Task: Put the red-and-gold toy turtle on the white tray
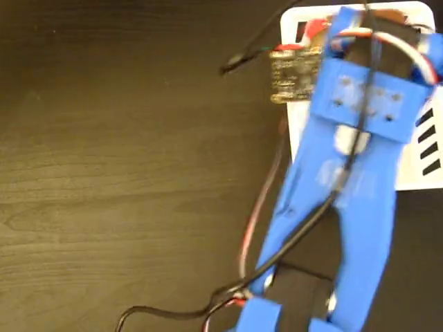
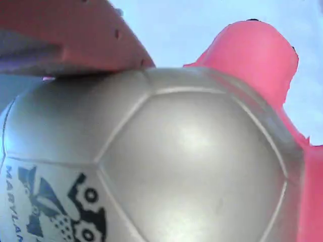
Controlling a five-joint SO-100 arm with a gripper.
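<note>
The turtle [image 2: 166, 161] fills nearly the whole wrist view, its domed shell pressed right up to the lens, with the black printed mark at the lower left and a red limb or head rising at the upper right. A reddish finger [image 2: 65, 35] of the gripper lies across the top left of the frame, touching the shell's upper edge. So the toy sits directly between and under the jaws, not off to any side. The jaws appear clenched on it, though only 1 finger shows and the second contact is hidden.

In the fixed view the blue arm [image 1: 346, 180] reaches from its white base plate at the far right of the dark desk [image 1: 104, 173] toward and past the near edge, and no tray is in view. The gripper [image 1: 325, 34] end is out of view beyond that edge, and the bit of red [image 1: 316, 28] at the base is part of its electronics and wiring. Toy and tray are both out of this view, so whether the toy already touches the tray cannot be told.

By my judgement, the coming move turns on more than height: the toy isn't shown above the tray, so carrying it there may still remain.
</note>
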